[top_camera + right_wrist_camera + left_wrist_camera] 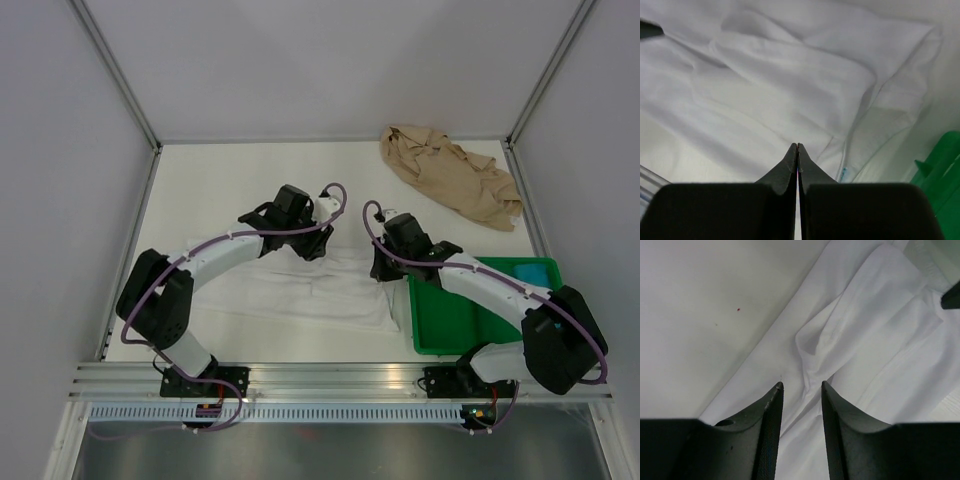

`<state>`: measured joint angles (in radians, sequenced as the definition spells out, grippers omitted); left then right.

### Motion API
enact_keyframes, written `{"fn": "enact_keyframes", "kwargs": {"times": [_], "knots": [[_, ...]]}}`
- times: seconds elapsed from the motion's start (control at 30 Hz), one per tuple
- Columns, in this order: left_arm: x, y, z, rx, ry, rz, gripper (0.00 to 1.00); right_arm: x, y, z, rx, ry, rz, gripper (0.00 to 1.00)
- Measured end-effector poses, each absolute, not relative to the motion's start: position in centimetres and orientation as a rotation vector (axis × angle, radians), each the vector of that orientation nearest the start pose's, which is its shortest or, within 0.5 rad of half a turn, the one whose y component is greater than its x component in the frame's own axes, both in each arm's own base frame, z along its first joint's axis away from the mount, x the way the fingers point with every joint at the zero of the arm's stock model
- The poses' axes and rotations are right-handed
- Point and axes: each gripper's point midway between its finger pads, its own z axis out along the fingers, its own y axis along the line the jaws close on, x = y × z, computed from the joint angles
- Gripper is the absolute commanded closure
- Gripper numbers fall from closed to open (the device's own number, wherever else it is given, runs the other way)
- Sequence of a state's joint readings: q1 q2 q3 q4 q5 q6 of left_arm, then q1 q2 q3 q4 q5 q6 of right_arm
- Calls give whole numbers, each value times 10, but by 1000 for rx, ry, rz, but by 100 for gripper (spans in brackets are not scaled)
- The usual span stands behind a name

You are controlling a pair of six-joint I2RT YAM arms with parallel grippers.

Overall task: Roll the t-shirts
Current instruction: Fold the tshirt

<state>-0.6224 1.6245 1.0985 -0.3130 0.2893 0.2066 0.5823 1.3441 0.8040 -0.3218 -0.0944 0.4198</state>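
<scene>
The white t-shirt [300,290] lies flat and folded into a long strip across the near middle of the table. It fills the left wrist view [865,340] and the right wrist view [790,75]. The tan-beige t-shirt [450,175] lies crumpled at the back right. My left gripper [315,243] hovers open over the white shirt's far edge, its jaws [801,385] either side of a crease. My right gripper [383,266] is shut just above the shirt's right end [797,145], with no cloth seen between its jaws.
A green plastic tray [440,325] stands at the near right, beside the white shirt's right end, with a blue item [530,270] in its far corner. Its edge shows in the right wrist view [940,165]. White walls enclose the table on three sides.
</scene>
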Motion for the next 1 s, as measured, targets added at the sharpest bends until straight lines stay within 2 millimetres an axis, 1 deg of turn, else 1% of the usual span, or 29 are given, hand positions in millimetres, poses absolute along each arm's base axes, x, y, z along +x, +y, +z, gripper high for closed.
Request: {"fn": "enact_keyframes", "kwargs": {"times": [0.1,0.2,0.33,0.47,0.5,0.57,0.67,0.77,0.9,1.0], "knots": [[314,-254,93,1071,2216,-486,58,232,214,65,-304,2576,533,100],[325,-227,93,1000,2266,-422,58,209,212,48,-329,2642,518,100],[347,-178,106,851,2303,-333,58,193,200,29,-304,2704,480,100],[362,-132,123,705,2303,-272,57,182,187,11,-278,2759,420,100],[364,-119,127,664,2304,-254,57,183,187,11,-267,2756,422,100],[366,-99,132,609,2301,-226,57,186,189,10,-254,2757,414,100],[364,-72,136,539,2310,-188,57,201,194,10,-243,2756,375,100],[357,-54,134,501,2323,-155,57,227,199,10,-224,2738,329,100],[346,-42,135,489,2328,-116,57,274,193,11,-163,2713,285,100],[344,-39,137,490,2321,-105,57,327,186,13,-131,2687,216,100]]}}
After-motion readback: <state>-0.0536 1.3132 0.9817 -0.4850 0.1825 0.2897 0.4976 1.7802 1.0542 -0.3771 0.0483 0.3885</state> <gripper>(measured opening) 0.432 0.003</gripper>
